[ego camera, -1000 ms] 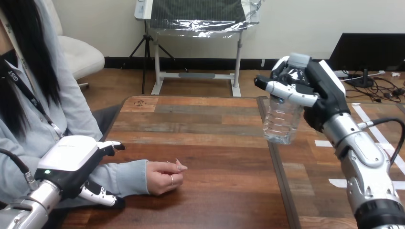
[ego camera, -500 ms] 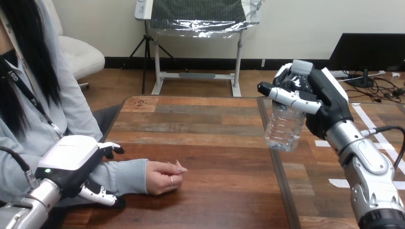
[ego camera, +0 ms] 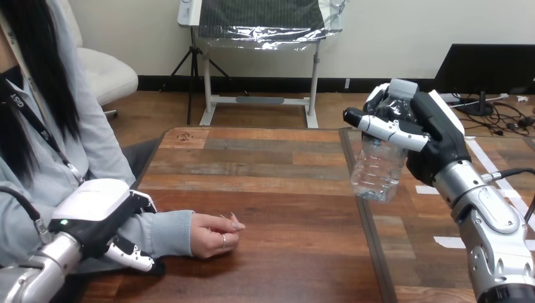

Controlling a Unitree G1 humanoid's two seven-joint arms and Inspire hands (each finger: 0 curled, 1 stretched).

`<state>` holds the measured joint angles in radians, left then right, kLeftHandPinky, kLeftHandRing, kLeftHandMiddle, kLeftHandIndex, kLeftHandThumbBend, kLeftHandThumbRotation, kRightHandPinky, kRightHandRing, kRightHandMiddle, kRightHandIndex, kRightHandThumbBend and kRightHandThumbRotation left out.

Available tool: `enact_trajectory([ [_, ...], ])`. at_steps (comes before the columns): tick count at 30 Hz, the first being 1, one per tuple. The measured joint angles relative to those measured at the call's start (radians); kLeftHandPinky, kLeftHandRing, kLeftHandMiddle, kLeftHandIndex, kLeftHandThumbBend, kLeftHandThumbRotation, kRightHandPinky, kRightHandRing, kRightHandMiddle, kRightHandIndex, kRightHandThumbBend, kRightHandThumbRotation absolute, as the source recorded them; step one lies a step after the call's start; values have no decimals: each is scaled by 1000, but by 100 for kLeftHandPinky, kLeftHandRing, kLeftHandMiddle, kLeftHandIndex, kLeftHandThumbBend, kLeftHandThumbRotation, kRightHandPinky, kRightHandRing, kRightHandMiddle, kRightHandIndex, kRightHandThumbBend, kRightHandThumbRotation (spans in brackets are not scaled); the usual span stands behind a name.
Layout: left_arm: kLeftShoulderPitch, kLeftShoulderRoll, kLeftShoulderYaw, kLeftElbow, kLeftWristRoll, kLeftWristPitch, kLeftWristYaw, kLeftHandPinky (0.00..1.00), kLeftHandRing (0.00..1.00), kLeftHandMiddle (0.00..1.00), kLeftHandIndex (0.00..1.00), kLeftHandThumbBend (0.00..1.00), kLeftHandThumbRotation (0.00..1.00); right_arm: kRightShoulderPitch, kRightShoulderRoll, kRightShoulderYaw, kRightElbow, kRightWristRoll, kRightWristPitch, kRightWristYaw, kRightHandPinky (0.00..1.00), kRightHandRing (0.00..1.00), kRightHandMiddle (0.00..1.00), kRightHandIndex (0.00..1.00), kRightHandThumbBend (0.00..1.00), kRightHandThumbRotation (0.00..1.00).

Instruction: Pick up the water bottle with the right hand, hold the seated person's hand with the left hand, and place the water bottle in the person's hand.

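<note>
Water bottle: clear, thin-walled plastic with ribbed sides and a pale cap; it hangs in the air above the table's right part, its base tipped slightly to the left.
Right hand: black palm with white shells; its jointed fingers are wrapped across the bottle's shoulder just under the cap, carrying it clear of the wood.
Left hand: smooth white back facing up, at the table's near left edge; its fingers curl over the far side of the person's forearm, with the thumb on the near side, so the sleeved arm lies inside the grasp.
Person's hand: resting on the table just past the left hand, loosely curled, fingertips pointing right.
Table: brown wooden planks with visible grain and a slight sheen.
Seam: a dark strip running from far to near, below the bottle.
Tape: short white strips stuck on the planks to the right of the seam.
Between bottle and person's hand: a stretch of planks and the seam; the two are well apart.
</note>
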<state>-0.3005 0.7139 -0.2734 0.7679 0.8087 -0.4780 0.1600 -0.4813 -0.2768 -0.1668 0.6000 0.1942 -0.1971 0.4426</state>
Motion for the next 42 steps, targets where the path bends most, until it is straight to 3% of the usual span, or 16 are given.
enact_trajectory([
  [4,-5,0,0,0,-18,3,-26,52,52,55,56,100,31,7,0,0,-19,4,5,0,0,2,8,11,45,0],
  [5,-15,-6,-5,-12,-52,-2,-52,43,45,49,54,100,24,10,0,0,-49,7,14,-1,0,3,9,11,44,0],
  [7,-15,-7,-5,-14,-57,-3,-54,40,41,45,48,100,17,10,0,0,-50,8,15,-1,0,3,9,11,45,0],
  [8,-16,-8,-5,-15,-63,-5,-59,37,37,42,51,99,11,10,0,0,-51,10,16,0,0,3,9,12,45,0],
  [10,-15,-8,-5,-15,-82,-16,-69,35,35,40,53,99,7,10,0,0,-51,16,18,0,0,3,9,12,45,0],
  [12,-15,-8,-5,-15,-96,-25,-75,32,34,39,44,97,5,10,0,0,-51,19,19,1,0,3,10,12,45,0],
  [22,-15,-9,-6,-24,-128,-45,-96,25,29,35,37,92,0,9,0,1,-45,18,17,1,1,4,11,13,46,0],
  [28,-15,-8,-6,-25,-130,-60,-94,20,26,32,40,89,0,6,0,4,-26,-2,-8,0,1,4,11,12,45,0],
  [31,-15,-8,-6,-25,-129,-63,-94,19,25,32,34,88,0,2,1,5,-9,-10,-21,-1,1,4,10,11,46,0],
  [34,-14,-8,-6,-26,-129,-64,-92,18,24,32,35,88,0,-5,2,6,12,-19,-29,-3,1,4,10,11,46,0],
  [42,-8,-6,-6,-34,-130,-73,-92,21,27,34,54,87,0,-25,7,11,67,-40,-38,-17,0,4,9,11,47,0],
])
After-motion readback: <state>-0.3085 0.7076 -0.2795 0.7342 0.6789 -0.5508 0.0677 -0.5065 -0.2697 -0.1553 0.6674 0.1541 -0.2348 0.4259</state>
